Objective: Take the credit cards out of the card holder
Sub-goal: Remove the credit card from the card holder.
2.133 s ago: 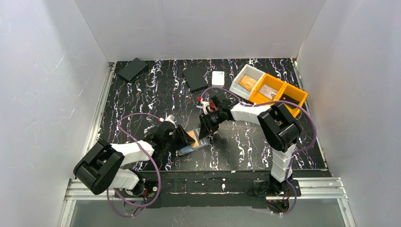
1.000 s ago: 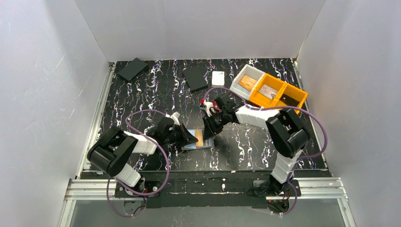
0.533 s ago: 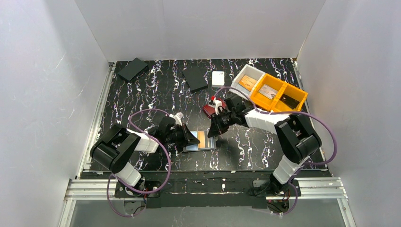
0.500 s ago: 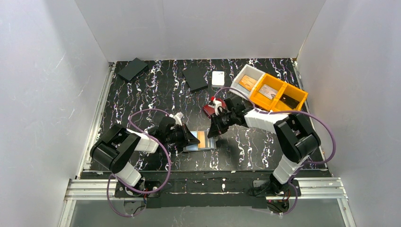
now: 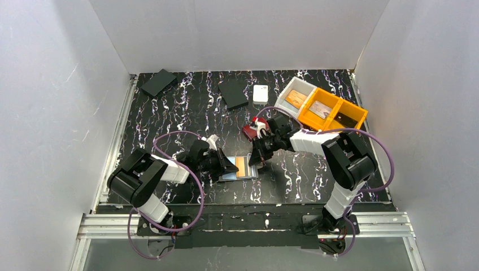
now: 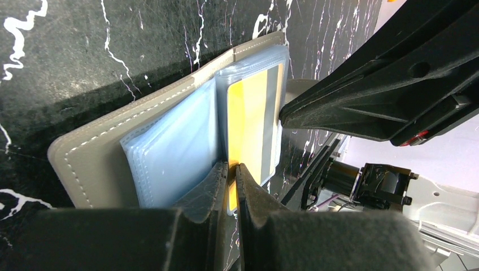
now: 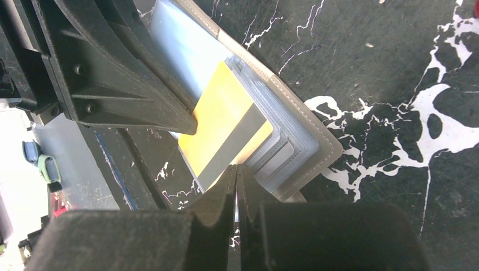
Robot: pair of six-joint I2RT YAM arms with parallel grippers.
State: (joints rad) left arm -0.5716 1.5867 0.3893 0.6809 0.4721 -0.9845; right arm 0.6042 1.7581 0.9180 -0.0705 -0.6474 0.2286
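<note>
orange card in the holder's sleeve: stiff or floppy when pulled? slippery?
Likely stiff: the orange card lies flat with straight edges, unlike the softer-looking clear sleeves. Probably slick: its face looks glossy, and the right gripper pinches only a thin edge. The sleeve looks snug, so the card holder may drag along.

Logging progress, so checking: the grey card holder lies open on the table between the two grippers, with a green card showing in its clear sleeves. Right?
Not quite. The card showing is orange with a grey stripe, not green; the right wrist view shows it. The grey card holder does lie open on the table between the left gripper and right gripper.
</note>
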